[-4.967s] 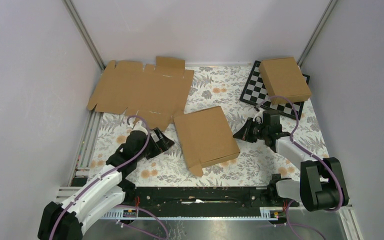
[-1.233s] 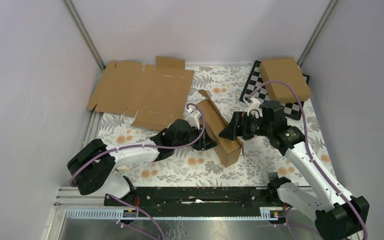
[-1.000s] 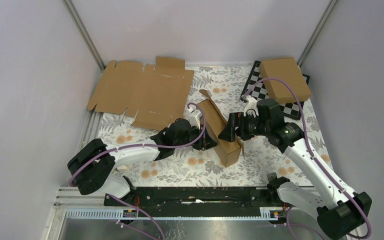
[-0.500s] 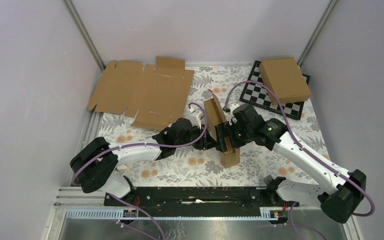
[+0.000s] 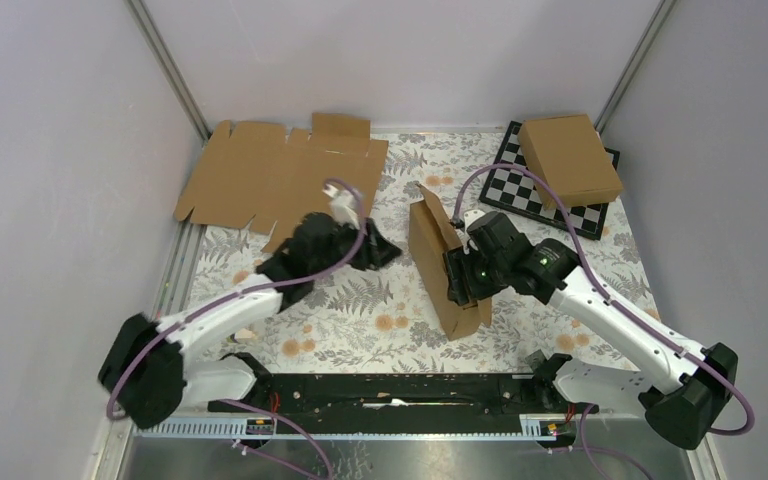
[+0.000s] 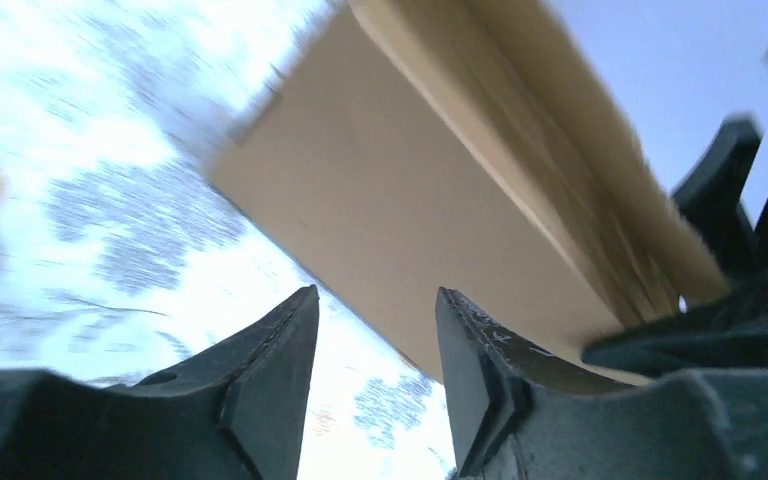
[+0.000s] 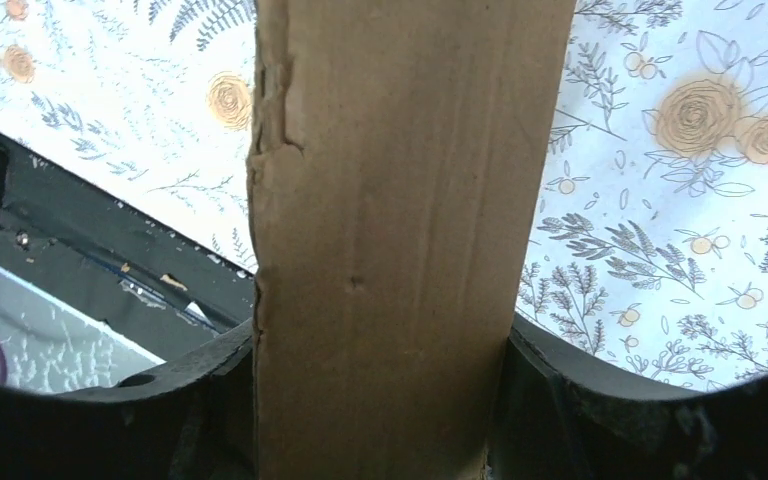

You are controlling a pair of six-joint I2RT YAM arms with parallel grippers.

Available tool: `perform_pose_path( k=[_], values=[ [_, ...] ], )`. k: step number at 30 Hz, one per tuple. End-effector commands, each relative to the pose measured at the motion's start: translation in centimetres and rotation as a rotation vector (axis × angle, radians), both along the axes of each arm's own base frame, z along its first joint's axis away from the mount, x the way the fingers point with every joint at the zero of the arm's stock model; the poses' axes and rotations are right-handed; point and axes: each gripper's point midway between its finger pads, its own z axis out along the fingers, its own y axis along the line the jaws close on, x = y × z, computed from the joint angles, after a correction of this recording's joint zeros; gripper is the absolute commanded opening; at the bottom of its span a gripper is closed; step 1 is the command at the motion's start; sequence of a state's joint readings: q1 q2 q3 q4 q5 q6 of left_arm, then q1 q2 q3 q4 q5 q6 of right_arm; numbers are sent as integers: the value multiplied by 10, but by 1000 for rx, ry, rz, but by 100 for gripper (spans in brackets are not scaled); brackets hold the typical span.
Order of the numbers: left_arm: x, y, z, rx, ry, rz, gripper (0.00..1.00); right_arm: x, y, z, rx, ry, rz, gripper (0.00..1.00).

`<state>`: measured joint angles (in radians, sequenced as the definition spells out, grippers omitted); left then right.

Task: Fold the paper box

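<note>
Paper box (image 5: 438, 262) stood on 1 long edge near the middle of the surface (image 5: 360, 312), a bit right of centre, running near to far. Closed up, so the inside was hidden. Broad plain brown face turned left; a small flap stuck up at the far top corner. Matte cardboard, shallow rectangular shape.

Right pincer (image 5: 457, 282) was clamped across the box's thickness from the right side. In the right wrist view the narrow edge face filled the gap, both black fingers pressed against it, 1 each side. That face showed faint lengthwise corrugation lines, a small dent, and a ragged torn-looking left rim.

Left pincer (image 5: 382, 252) sat left of the box and apart from it, well above the surface. Its 2 fingers were spread with nothing between them; the left wrist view, blurred, showed the box's broad face beyond the tips.

Flat cardboard sheet (image 5: 280, 182) lay at the far left, wide, same brown, notched edges and tabs, its left part running up against the wall. Second box (image 5: 570, 158) at the far right: closed, rectangular, lying flat on the chessboard (image 5: 520, 195), inside not visible. Chessboard black and white, partly covered, tilted relative to the surface edges.

Surface was a white cloth printed with grey ferns and orange flowers. Black rail (image 5: 390, 390) ran along the near edge between the 2 arm bases. Purple cables looped along both white arms.
</note>
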<state>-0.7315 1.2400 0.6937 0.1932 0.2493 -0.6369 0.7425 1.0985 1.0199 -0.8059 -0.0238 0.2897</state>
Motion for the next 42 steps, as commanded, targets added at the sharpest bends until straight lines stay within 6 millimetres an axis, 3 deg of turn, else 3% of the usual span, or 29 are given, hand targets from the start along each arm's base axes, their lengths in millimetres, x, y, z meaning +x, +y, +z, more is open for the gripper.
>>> perform_pose_path(
  k=[1, 4, 9, 11, 15, 19, 22, 27, 35, 42],
  values=[
    [32, 60, 55, 17, -187, 140, 51, -12, 8, 13, 62, 0, 76, 51],
    [46, 84, 84, -31, -280, 226, 58, -17, 10, 19, 79, -6, 128, 50],
    [75, 103, 90, -75, -402, 354, 73, -21, 9, 25, 75, -26, 192, 49],
    [81, 99, 98, -106, -475, 314, 78, -23, 9, 24, 71, -14, 208, 49],
    [83, 75, 115, -46, -642, 47, 88, -27, 9, 18, 51, 27, 233, 47],
    [80, 59, 117, -41, -728, -96, 88, -27, 12, 17, 49, 33, 258, 47],
    [72, 47, 107, -53, -718, -210, 87, -27, 14, 16, 55, 38, 267, 48],
    [81, 43, 92, -16, -684, -246, 83, -29, 17, 14, 69, 47, 282, 48],
    [89, 31, 75, 3, -710, -335, 67, -31, 20, 14, 79, 61, 290, 48],
    [102, 26, 73, 10, -698, -315, 69, -29, 23, 16, 89, 63, 283, 47]
  ],
)
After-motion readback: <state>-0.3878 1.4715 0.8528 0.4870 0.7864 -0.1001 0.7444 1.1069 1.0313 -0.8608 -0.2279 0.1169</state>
